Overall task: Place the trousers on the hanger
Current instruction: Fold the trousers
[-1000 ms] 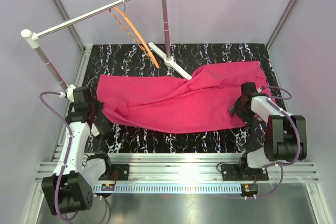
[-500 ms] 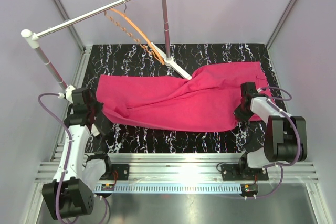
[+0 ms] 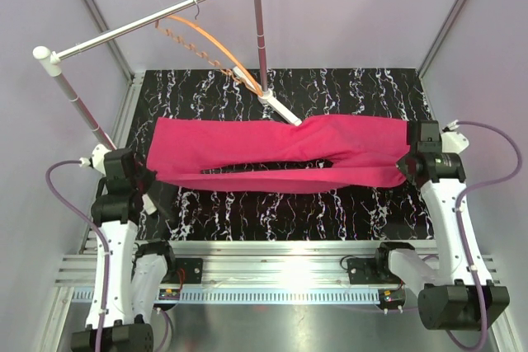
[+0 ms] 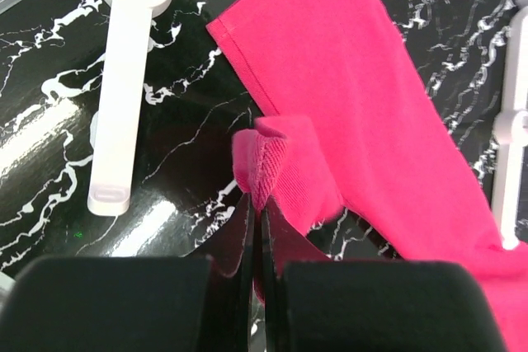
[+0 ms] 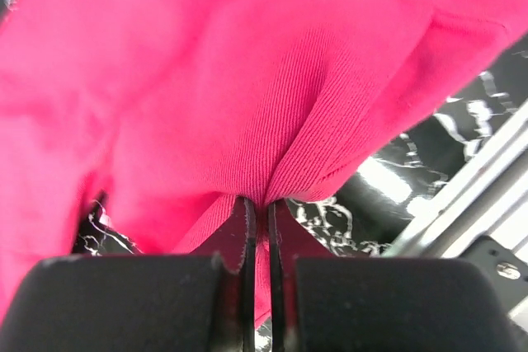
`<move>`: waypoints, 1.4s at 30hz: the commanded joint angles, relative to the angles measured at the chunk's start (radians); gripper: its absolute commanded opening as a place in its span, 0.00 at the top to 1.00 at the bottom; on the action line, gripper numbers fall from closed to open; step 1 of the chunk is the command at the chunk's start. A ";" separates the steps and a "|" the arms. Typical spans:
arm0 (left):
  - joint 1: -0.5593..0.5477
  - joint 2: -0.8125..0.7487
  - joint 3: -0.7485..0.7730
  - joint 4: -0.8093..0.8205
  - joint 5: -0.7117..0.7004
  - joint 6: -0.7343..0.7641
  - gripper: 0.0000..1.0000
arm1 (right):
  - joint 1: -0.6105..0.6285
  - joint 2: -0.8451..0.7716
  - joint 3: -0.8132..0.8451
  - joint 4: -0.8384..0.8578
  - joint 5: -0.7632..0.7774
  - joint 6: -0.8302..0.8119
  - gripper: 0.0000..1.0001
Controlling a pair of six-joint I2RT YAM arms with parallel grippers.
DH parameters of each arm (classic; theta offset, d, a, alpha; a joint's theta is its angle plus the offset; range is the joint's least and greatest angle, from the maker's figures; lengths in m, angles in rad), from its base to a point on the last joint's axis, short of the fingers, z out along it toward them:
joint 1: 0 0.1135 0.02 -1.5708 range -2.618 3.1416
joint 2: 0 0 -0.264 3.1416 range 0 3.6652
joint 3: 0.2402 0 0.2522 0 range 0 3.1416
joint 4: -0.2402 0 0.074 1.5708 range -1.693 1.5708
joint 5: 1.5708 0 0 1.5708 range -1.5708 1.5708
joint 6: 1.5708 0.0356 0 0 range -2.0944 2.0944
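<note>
The magenta trousers (image 3: 272, 154) hang stretched between both arms above the black marbled table, sagging in the middle. My left gripper (image 3: 148, 180) is shut on a pinched fold at their left end (image 4: 268, 166). At the right end, my right gripper (image 3: 408, 166) is shut on a bunched ribbed fold of the trousers (image 5: 289, 154). The orange hanger (image 3: 210, 47) hangs by its dark hook from the silver rail, behind and above the trousers, slanting down toward the rail's right post.
The silver rail (image 3: 148, 22) with white end caps spans the back left. Its right post stands on a white foot (image 3: 280, 109) just behind the trousers; the left post's white foot (image 4: 124, 80) lies near my left gripper. A metal frame (image 3: 289, 265) edges the near side.
My right gripper has shut on the trousers' right end. Both arms have risen, lifting the cloth off the table and pulling it taut. The hanger has swung on the rail.
</note>
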 commanded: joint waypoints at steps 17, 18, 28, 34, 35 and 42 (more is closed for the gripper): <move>0.012 0.232 0.268 -0.028 -0.031 0.192 1.00 | -0.005 0.305 0.200 0.013 0.248 -0.205 0.97; 0.012 0.263 0.297 -0.023 -0.039 0.198 1.00 | -0.005 0.363 0.247 0.022 0.241 -0.218 0.97; 0.014 0.646 0.496 0.043 -0.063 0.242 1.00 | -0.005 0.809 0.627 0.042 0.209 -0.370 0.98; 0.015 0.848 0.671 0.022 -0.096 0.271 1.00 | -0.005 1.061 0.821 0.007 0.200 -0.422 0.98; 0.015 0.872 0.705 0.023 -0.094 0.276 1.00 | -0.005 1.083 0.852 0.004 0.200 -0.425 0.99; 0.014 1.029 0.789 0.064 -0.085 0.285 1.00 | -0.005 1.179 0.920 0.015 0.192 -0.442 0.99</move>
